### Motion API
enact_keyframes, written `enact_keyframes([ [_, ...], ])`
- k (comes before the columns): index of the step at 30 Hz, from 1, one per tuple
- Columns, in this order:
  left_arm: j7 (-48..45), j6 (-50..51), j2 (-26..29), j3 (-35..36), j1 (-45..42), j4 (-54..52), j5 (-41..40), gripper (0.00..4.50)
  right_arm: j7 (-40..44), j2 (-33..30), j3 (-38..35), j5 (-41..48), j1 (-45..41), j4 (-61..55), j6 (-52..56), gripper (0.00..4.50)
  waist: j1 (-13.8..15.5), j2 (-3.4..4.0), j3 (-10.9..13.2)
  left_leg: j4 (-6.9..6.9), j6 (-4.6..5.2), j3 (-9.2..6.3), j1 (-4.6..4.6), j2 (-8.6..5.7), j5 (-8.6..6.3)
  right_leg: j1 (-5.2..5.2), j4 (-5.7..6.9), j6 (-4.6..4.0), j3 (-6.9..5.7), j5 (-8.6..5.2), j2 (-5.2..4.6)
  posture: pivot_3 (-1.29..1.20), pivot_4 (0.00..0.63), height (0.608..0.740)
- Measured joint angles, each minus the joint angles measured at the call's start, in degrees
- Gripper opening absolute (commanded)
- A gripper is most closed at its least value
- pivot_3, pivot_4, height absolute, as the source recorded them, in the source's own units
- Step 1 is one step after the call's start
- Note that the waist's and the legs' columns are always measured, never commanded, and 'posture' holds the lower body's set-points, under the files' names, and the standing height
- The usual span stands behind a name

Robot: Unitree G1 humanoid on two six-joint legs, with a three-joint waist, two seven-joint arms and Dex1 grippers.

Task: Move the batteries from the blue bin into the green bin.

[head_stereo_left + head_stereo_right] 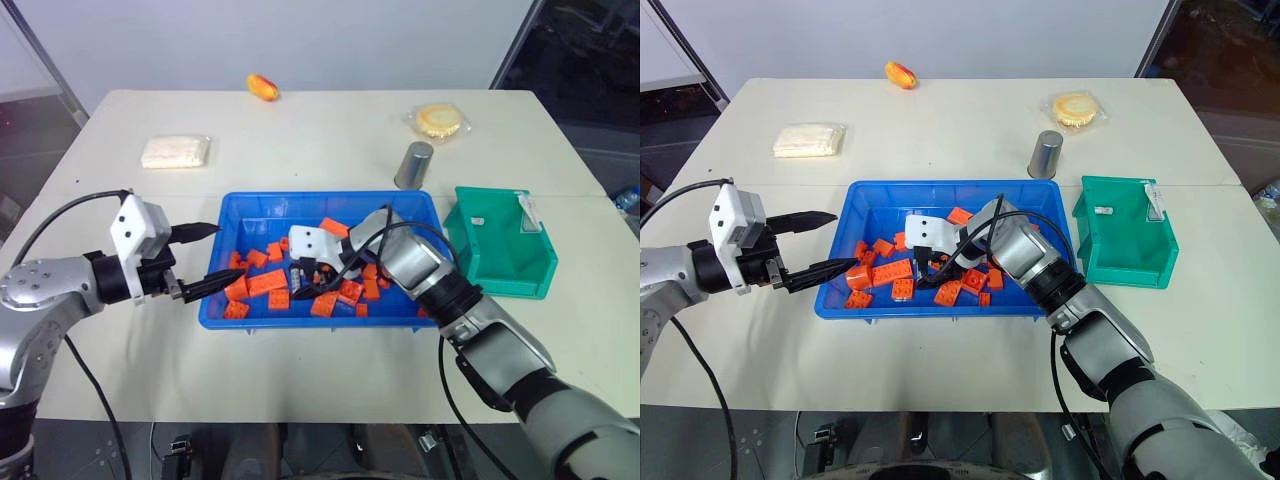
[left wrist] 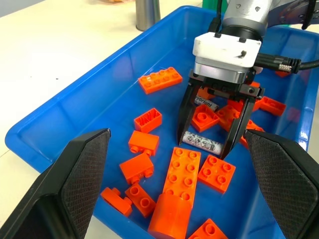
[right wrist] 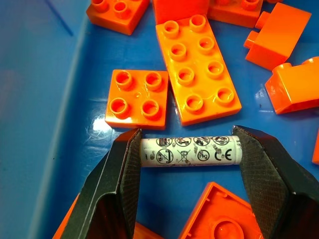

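One battery [image 3: 191, 151]: you are closing your right claw [image 2: 203, 141] on its two ends; it is lying on the blue bin [image 1: 225, 313] floor among orange bricks [image 2: 180, 174], centre frame.
Second battery [image 2: 205, 102]: waiting behind it.
Green bin [image 1: 500, 262]: right of frame, looking empty.
Left claw [image 1: 198, 258]: hanging open, holding nothing.
Progress: barely starting.

battery [image 3: 189, 151] in blue bin [image 1: 225, 215], green bin [image 1: 500, 250] right
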Motion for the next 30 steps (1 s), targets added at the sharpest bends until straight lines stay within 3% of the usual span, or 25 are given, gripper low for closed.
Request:
enact_keyframes([
  [6,-1.7,0.0,0.1,-0.3,-0.5,0.1,-0.1,4.5,-2.0,-4.5,-11.0,3.6,-9.1,-4.6,5.8,2.23,0.2,0.02,0.1,0.0,0.0,-0.06,-0.16,0.0,0.0,-0.14,0.0,0.0,-0.04,0.0,-0.02,0.0,0.15,0.74],
  [10,-3.7,-0.2,-0.5,-4.5,-6.4,1.5,0.1,4.5,-1.3,-15.0,-17.9,6.3,-10.2,-13.5,11.6,2.23,1.6,-0.02,0.0,-0.02,0.0,-0.12,-0.29,-0.05,-0.01,-0.03,-0.34,0.01,-0.14,0.0,-0.08,0.0,0.15,0.74],
  [19,-7.3,-3.2,-9.4,-13.1,-23.5,13.1,1.3,4.5,-1.8,-38.1,-25.9,6.8,4.6,-21.7,19.7,2.23,1.5,0.02,0.1,0.11,0.01,-0.01,-0.68,-0.1,0.0,-0.25,-0.52,0.08,-0.1,0.05,-0.1,0.0,0.15,0.74],
  [24,-10.0,-4.6,-13.5,-16.3,-28.6,19.5,2.3,4.5,-3.8,-44.5,-32.3,7.7,11.6,-23.6,21.9,2.23,1.2,0.04,0.1,0.11,0.02,-0.06,-0.65,0.05,0.0,-0.31,-0.4,0.08,-0.09,0.04,0.13,0.0,0.15,0.74],
  [30,-12.9,-6.5,-14.0,-17.3,-30.0,24.2,4.4,4.5,-5.9,-48.4,-39.3,9.7,20.9,-25.9,23.9,2.23,1.5,0.04,0.1,0.17,0.02,-0.02,-0.65,0.04,0.0,-0.28,-0.4,0.08,-0.04,0.04,0.11,0.0,0.15,0.74],
])
